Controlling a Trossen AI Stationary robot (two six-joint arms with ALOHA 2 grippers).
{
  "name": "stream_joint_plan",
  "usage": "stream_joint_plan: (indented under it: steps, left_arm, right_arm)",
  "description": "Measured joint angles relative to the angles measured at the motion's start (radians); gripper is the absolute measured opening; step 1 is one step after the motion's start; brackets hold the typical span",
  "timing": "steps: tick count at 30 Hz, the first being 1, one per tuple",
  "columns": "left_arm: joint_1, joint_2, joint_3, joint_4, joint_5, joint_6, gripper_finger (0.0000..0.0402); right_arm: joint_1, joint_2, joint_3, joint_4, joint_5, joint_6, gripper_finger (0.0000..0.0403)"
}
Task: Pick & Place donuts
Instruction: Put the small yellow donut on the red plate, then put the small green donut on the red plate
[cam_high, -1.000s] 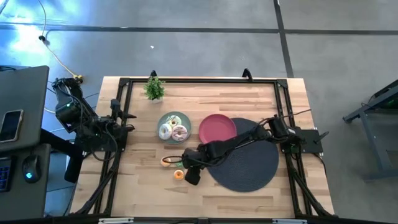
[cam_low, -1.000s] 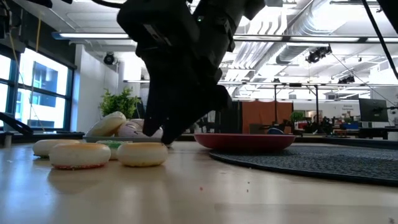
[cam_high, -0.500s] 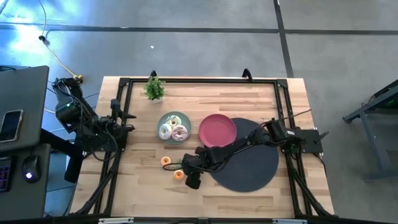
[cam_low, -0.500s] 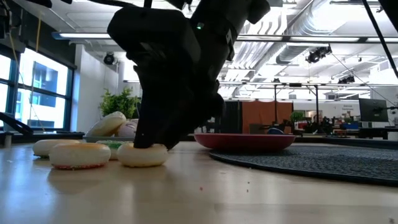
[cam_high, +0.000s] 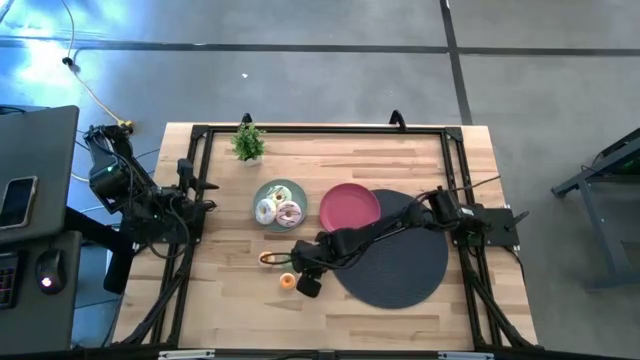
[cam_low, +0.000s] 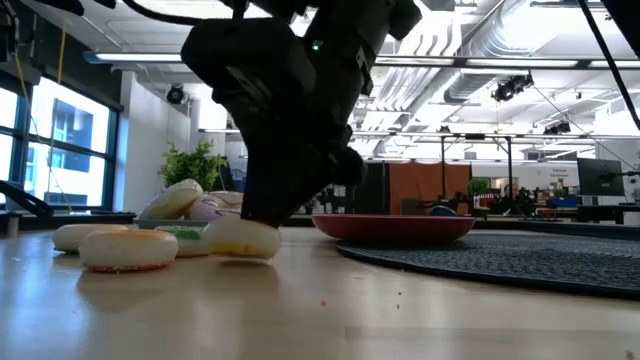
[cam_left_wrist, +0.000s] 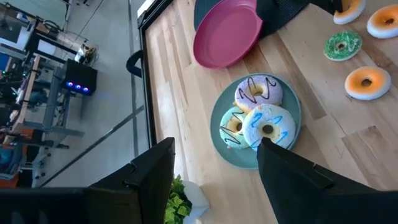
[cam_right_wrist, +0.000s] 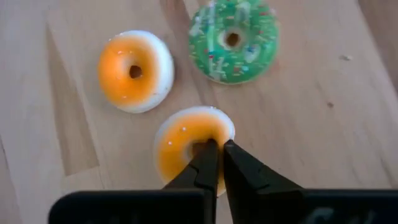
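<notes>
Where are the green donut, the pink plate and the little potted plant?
green donut (cam_right_wrist: 233, 41), right wrist view, on its sprinkled icing.
pink plate (cam_high: 350, 207), high view, on its bare middle.
potted plant (cam_high: 248, 141), high view, on its leaves.

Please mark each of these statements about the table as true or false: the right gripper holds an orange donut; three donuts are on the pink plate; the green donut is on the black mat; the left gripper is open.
1. The right gripper is shut on an orange donut. True.
2. Three donuts lie on the pink plate. False: that plate is empty; the three iced donuts lie on the grey-green plate.
3. The green donut lies on the black mat. False: it lies on the bare wooden table, beside a second orange donut.
4. The left gripper is open, at the table's left edge. True.
</notes>
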Motion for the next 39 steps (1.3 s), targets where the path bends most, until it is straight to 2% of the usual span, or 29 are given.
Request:
stream_joint_plan:
  steps: [4, 7, 10, 13, 16, 19, 23, 26, 29, 34, 39]
  left_arm:
    - [0.0, 0.0, 0.0, -0.001, -0.001, -0.003, 0.0218]
    - [0.0, 0.0, 0.0, -0.002, -0.009, -0.003, 0.0218]
    - [0.0, 0.0, 0.0, -0.011, -0.013, -0.003, 0.0218]
    - [0.0, 0.0, 0.0, -0.013, -0.016, -0.003, 0.0218]
    - [0.0, 0.0, 0.0, -0.024, -0.016, -0.003, 0.0218]
    - [0.0, 0.0, 0.0, -0.035, -0.017, -0.003, 0.0218]
    - [0.0, 0.0, 0.0, -0.035, -0.017, -0.003, 0.0218]
    - [0.0, 0.0, 0.0, -0.035, -0.012, -0.003, 0.0218]
    - [0.0, 0.0, 0.0, -0.035, -0.011, -0.003, 0.0218]
    - [0.0, 0.0, 0.0, -0.035, 0.008, -0.004, 0.0218]
    - [0.0, 0.0, 0.0, -0.034, 0.018, -0.011, 0.0218]
  right_arm:
    - [0.009, -0.072, 0.032, -0.057, 0.136, 0.03, 0.0004]
    - [0.021, -0.163, 0.045, -0.164, 0.349, 0.096, 0.0005]
    - [0.027, -0.245, 0.043, -0.357, 0.537, 0.179, 0.0003]
    - [0.017, -0.291, 0.042, -0.605, 0.628, 0.293, 0.0003]
    - [-0.001, -0.295, 0.041, -0.785, 0.668, 0.321, 0.0002]
    - [-0.034, -0.28, 0.014, -0.837, 0.688, 0.306, 0.0002]
    - [-0.098, -0.278, -0.098, -0.781, 0.678, 0.319, 0.0001]
    - [-0.138, -0.277, -0.181, -0.745, 0.638, 0.318, 0.0001]
    - [-0.177, -0.277, -0.26, -0.662, 0.524, 0.287, 0.0009]
    - [-0.201, -0.276, -0.321, -0.497, 0.425, 0.218, 0.006]
    - [-0.2, -0.276, -0.251, -0.427, 0.396, 0.208, 0.0136]
